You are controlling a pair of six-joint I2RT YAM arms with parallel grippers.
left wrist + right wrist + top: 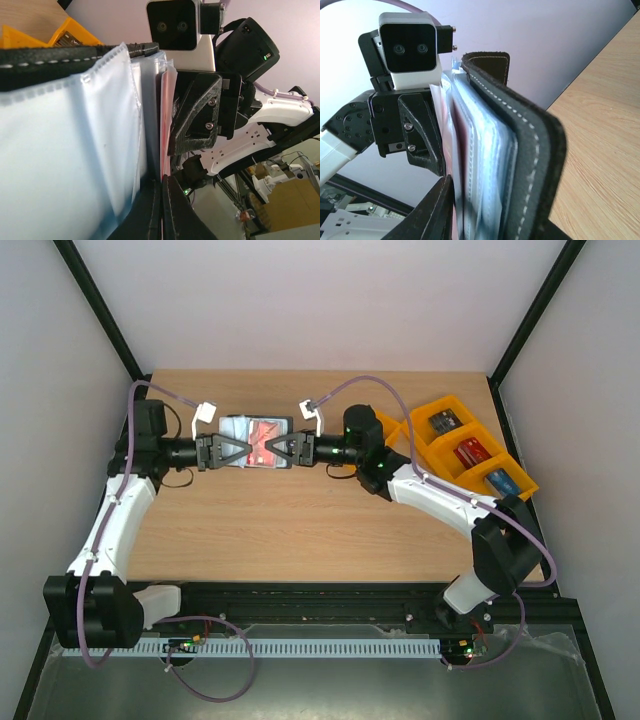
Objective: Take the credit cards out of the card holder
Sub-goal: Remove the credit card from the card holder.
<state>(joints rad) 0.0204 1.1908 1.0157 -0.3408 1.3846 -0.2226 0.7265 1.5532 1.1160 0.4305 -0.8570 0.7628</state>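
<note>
The black card holder point(240, 428) hangs open above the table between my two grippers, its pale clear pockets point(75, 150) fanned out. A red credit card point(265, 442) lies on the top pocket. My left gripper point(243, 450) comes in from the left. Its fingertips point(162, 182) are pressed together on the red card's edge point(167, 110). My right gripper point(272, 450) faces it from the right. Its jaws point(495, 215) stand apart around the pocket stack and black cover point(540, 150); one finger point(437, 210) shows beside the pockets, the other is hidden behind the cover.
Orange trays point(470, 450) with small items stand at the table's right edge, close behind my right arm. White walls close in the left, right and back. A black rail point(320, 595) runs along the near edge.
</note>
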